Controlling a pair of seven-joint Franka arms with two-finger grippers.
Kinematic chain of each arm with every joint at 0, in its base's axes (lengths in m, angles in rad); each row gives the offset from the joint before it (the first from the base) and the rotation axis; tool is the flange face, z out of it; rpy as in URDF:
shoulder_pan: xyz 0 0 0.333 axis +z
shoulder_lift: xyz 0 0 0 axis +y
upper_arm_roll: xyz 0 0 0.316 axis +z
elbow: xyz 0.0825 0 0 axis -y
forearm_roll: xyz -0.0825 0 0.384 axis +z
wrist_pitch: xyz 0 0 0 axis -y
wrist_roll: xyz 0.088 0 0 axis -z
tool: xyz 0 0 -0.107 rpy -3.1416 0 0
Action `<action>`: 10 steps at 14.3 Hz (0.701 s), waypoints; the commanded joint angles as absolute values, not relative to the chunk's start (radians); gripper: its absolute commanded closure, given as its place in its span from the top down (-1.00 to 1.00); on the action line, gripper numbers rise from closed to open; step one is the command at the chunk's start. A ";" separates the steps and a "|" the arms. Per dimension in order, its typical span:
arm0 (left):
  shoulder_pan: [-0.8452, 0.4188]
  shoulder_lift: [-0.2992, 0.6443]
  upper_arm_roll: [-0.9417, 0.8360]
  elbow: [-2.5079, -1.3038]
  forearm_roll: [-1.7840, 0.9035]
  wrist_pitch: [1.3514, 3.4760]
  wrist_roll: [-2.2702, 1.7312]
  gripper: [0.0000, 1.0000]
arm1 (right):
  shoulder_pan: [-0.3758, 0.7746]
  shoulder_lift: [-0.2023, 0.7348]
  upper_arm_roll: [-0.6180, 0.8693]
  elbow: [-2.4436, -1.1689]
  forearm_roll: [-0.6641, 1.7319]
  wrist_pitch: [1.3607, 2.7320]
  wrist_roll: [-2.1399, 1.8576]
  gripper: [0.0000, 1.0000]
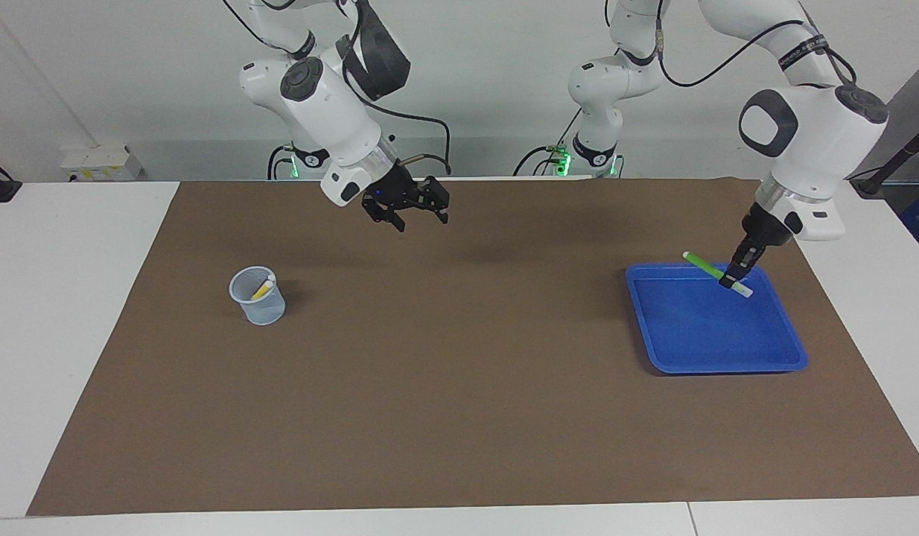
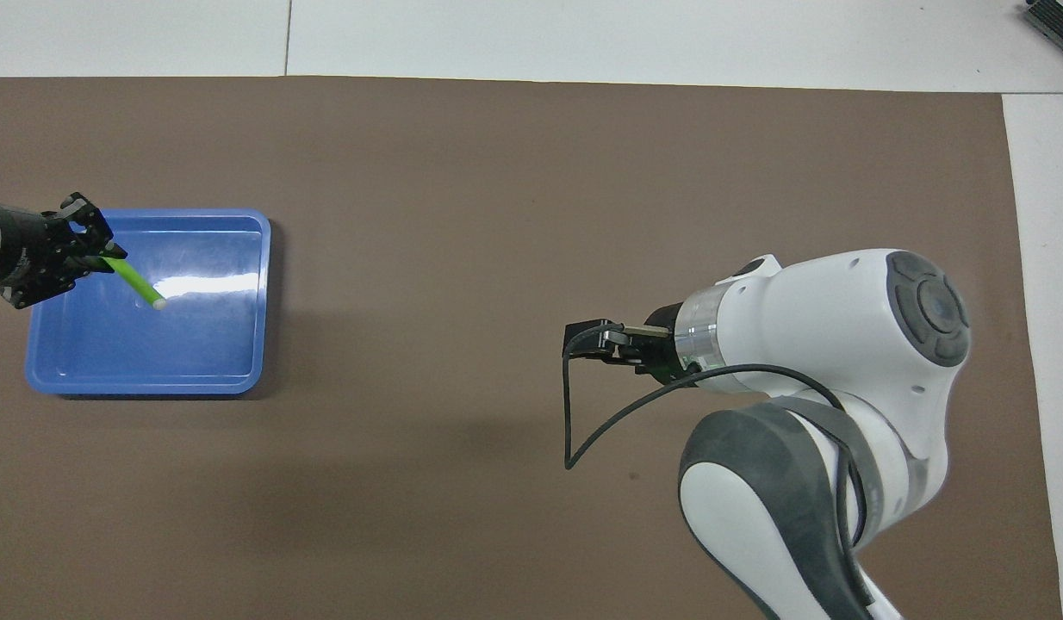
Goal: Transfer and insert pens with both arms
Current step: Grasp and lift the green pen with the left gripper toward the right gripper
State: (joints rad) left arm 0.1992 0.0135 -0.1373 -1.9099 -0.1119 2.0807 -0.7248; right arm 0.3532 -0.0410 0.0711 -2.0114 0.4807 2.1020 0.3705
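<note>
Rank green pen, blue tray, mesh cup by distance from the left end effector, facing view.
1. green pen: gripped in the left end effector, lifted over the tray.
2. blue tray: directly beneath, at the left arm's end of the table.
3. mesh cup: toward the right arm's end, a yellow pen inside.

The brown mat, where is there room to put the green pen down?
The brown mat is bare between the cup and the blue tray, and all along its edge farthest from the robots. The tray floor is bare too, under the green pen that the left gripper holds. The right gripper waits open over the mat. The cup already holds a yellow pen.
</note>
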 commanded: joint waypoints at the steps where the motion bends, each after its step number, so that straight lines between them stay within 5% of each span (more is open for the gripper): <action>1: 0.172 -0.060 -0.130 -1.924 -0.126 2.039 -0.874 -1.00 | 0.353 -0.048 0.072 -2.023 0.509 2.121 0.383 1.00; 10: -0.015 -0.161 -0.129 -1.939 -0.129 2.010 -1.388 -1.00 | 0.350 -0.048 0.072 -2.025 0.511 2.121 0.383 1.00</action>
State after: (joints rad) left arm 0.0325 -0.1142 -0.1420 -1.9124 -0.1220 2.0403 -1.3066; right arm 0.3518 -0.0410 0.0697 -2.0115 0.4807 2.1020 0.3705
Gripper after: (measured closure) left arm 0.828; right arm 0.000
